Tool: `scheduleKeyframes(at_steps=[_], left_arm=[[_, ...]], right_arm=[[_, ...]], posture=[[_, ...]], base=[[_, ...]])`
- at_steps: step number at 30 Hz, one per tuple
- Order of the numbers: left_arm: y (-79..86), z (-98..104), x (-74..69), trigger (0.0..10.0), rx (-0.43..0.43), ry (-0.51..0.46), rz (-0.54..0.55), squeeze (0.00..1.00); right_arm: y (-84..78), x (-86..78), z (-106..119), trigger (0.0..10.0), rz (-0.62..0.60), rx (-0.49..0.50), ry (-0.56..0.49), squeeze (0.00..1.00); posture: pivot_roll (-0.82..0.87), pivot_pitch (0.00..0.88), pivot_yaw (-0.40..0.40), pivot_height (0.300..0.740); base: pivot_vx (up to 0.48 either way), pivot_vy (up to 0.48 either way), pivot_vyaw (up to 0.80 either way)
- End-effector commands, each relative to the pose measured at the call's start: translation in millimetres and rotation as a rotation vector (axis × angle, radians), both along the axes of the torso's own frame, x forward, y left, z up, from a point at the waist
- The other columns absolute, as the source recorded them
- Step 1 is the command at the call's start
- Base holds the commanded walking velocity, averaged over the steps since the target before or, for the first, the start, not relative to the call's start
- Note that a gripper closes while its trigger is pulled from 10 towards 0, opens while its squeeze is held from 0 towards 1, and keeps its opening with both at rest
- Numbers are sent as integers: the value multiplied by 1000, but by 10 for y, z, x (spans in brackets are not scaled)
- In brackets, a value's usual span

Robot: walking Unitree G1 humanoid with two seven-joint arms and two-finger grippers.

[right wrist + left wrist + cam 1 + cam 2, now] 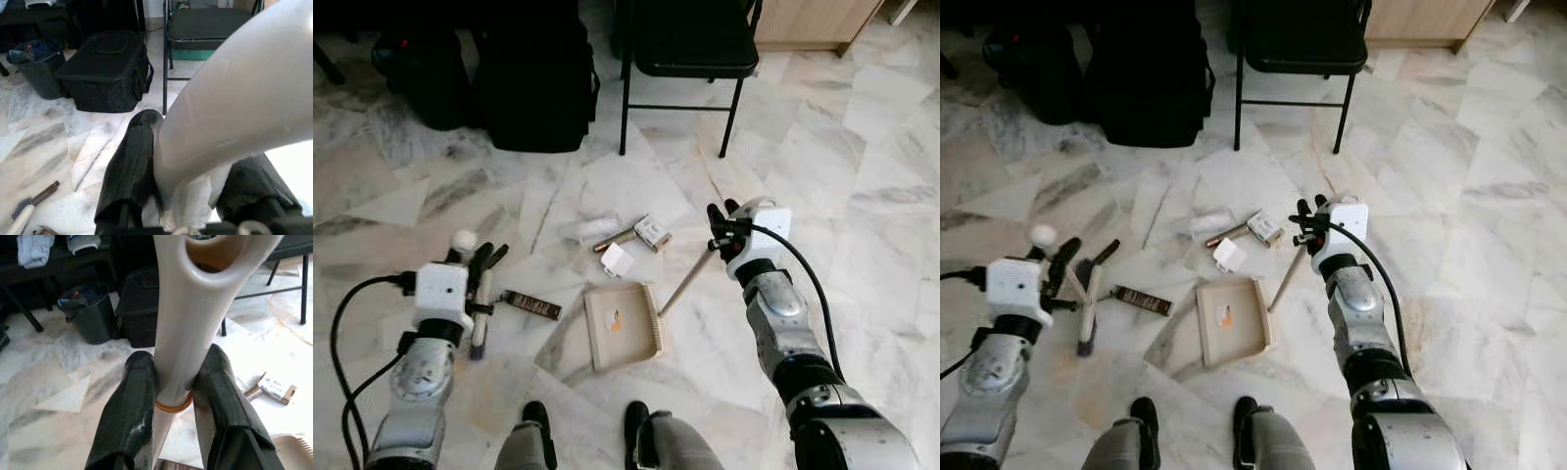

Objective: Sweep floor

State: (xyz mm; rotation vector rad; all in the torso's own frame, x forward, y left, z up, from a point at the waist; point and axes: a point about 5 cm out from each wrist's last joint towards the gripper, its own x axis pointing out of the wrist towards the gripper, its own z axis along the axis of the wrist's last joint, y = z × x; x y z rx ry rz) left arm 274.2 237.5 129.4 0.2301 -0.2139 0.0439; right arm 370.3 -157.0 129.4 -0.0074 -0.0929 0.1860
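Clamped: left gripper (178, 396) on the pale brush handle (188, 328), right gripper (188, 191) on the white grip of the dustpan handle (687, 281). Brush (1089, 304) down on marble floor (862, 176) at left; beige dustpan (622, 325) flat at centre. Beyond its lip, scattered litter: white box (618, 259), small carton (652, 232), dark wrapper (530, 305). Farther off, black chair (690, 44), black bag (533, 83).

- Floor (862, 176): white marble with grey veins.
- Dustpan (622, 325): beige.
- Chair (690, 44): black.
- Bag (533, 83): black.
- Brush handle (188, 333): cream-white.
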Motion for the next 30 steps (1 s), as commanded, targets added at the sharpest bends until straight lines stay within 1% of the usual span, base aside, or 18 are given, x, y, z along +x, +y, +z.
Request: scheduleKeyframes(at_steps=[1,4,5,8,10,12,14,17,18,19,21,25,27,30], left_arm=[[-8,-51,-59,10000,-37,41,-32,0],[-27,6,-85,10000,-49,56,-82,0],[-48,46,-88,10000,-50,65,-120,0],[-58,97,-88,10000,-59,73,-145,0],[-88,164,-77,10000,-63,76,-175,0],[-100,188,-68,10000,-64,78,-184,0],[-138,236,-46,10000,-81,82,-211,0],[-172,257,-37,10000,-96,98,-237,0],[-201,276,-39,10000,-122,106,-256,0],[-225,286,-41,10000,-174,122,-273,0],[-225,286,-41,10000,-174,122,-273,0],[-259,323,-54,10000,-275,145,-310,0],[-268,332,-57,10000,-290,148,-318,0],[-285,368,-63,10000,-351,140,-326,0]], right_arm=[[-14,-76,-249,10000,-11,5,115,0],[9,-51,-222,10000,-11,8,113,0],[21,-33,-196,10000,-13,13,107,0],[30,-16,-177,10000,-17,19,104,0],[40,-1,-158,10000,-19,22,101,0],[46,4,-155,10000,-19,22,103,0],[52,13,-145,10000,-21,26,101,0],[57,17,-141,10000,-24,28,100,0],[58,20,-138,10000,-25,29,99,0],[55,24,-131,10000,-29,31,97,0],[55,24,-131,10000,-29,31,97,0],[50,29,-123,10000,-37,38,94,0],[51,29,-124,10000,-38,38,94,0],[57,37,-117,10000,-39,40,95,0]], posture=[[14,348,-88,740],[26,330,-83,740],[34,317,-78,740],[42,305,-75,740],[51,293,-72,740],[53,291,-71,740],[60,278,-66,740],[65,266,-60,740],[68,263,-58,740],[72,259,-55,740],[72,259,-55,740],[82,246,-50,740],[82,246,-50,740],[93,243,-48,740]], base=[[0,0,0],[0,0,0],[0,0,0],[0,0,0],[0,0,0],[0,0,0],[0,0,0],[0,0,0],[0,0,0],[0,0,0],[0,0,0],[0,0,0],[0,0,0],[0,0,0]])
